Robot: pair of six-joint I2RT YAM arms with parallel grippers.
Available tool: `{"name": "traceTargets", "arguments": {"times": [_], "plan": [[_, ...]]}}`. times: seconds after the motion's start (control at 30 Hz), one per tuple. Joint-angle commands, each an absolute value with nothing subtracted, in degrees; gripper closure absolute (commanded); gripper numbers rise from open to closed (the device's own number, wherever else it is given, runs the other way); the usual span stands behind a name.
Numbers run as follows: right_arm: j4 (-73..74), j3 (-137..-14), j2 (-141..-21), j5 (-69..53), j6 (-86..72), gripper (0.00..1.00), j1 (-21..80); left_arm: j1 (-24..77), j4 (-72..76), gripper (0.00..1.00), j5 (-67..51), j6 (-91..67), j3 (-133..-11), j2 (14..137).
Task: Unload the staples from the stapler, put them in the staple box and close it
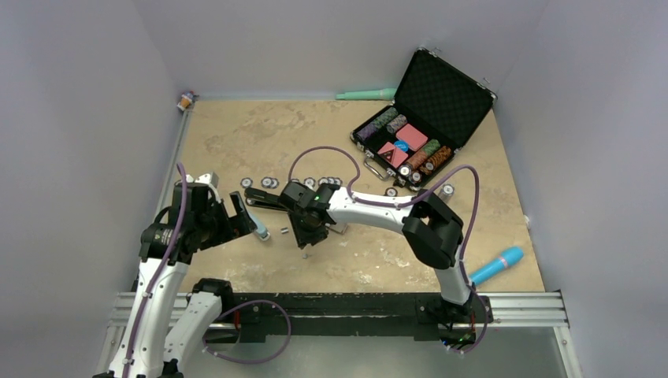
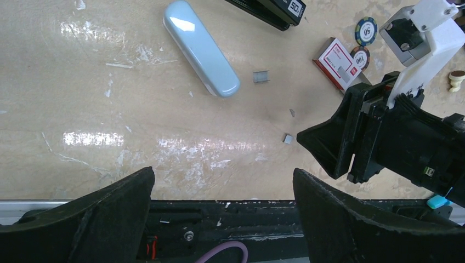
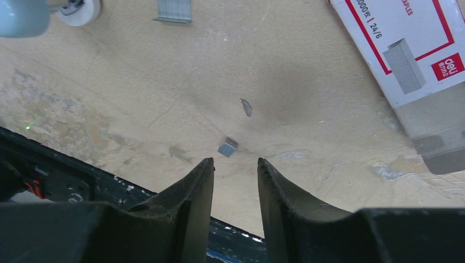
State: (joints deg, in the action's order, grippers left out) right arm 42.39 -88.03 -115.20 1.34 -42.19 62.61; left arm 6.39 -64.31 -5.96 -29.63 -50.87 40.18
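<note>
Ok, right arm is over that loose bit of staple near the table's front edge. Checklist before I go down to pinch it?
1. Right gripper empty, jaws slightly apart: ok.
2. Small grey metal staple fragment lies just ahead of the gap between the fingers: ok.
3. Left gripper wide open, empty, apart from the right arm: ok.
4. Longer grey staple strip lies loose near the light-blue rounded block, not touching it: ok.
5. Long black stapler fully emptied: cannot tell, its inside is not visible.
</note>
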Motion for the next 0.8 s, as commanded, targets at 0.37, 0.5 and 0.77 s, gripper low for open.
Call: {"name": "traceTargets", "arguments": {"times": [0.37,0.5,0.77], "plan": [[42.51,-92.73,-119.15,1.12,-44.32,0.63,64.25,6.06,-63.06,0.00,-6.04,-30.50,-50.92,41.46],[43.23,-92.89,-120.05,1.04,-44.17,0.63,64.42,6.06,-63.02,0.00,-6.17,-30.42,-50.81,41.58],[43.62,-92.90,-121.30,0.19,-44.09,0.69,65.08,6.07,-62.91,0.00,-6.09,-30.40,-50.80,41.22]]}}
